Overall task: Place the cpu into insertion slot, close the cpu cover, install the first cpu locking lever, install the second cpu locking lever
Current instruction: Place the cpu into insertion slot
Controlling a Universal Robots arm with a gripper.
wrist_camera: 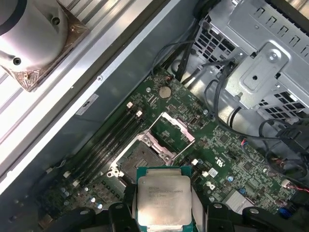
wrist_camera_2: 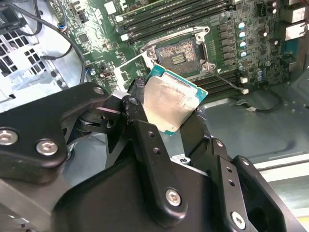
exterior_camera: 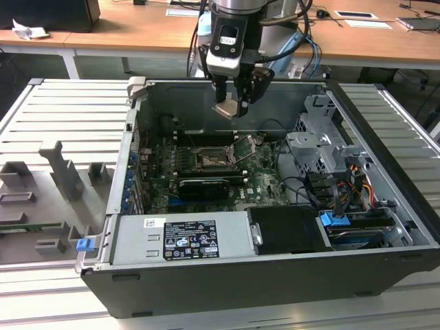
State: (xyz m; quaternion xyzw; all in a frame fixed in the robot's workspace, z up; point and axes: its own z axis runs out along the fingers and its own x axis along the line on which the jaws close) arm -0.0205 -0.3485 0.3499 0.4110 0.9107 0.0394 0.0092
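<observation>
The cpu [wrist_camera_2: 169, 104] is gripped by the claw [exterior_camera: 232, 106], its two black fingers [wrist_camera_2: 140, 126] closed on opposite edges of the chip, so that the silvery metal face is seen in both wrist views. The chip is held in the air above the green circuit board [exterior_camera: 265, 180], well apart from the insertion slot [exterior_camera: 210, 159], which is found on the middle part of the board inside the open computer case [exterior_camera: 206, 295], nearer the case's far wall than its near edge. The cpu cover [exterior_camera: 246, 148] is swung up on its hinge just beside the slot, and the dark socket bed is left bare. The placing step is judged to be in hand and not yet done. For it to be done well, the chip's edges should be squared to the slot's silver rim, and the chip, which is seen tilted in the exterior view, should be levelled. It should then be lowered straight, without any sliding across the contacts, and the raised cover should be kept clear of the fingers. The arm is reached down from above the case's far wall, with the wrist pointed downward and the claw hung over the board.
</observation>
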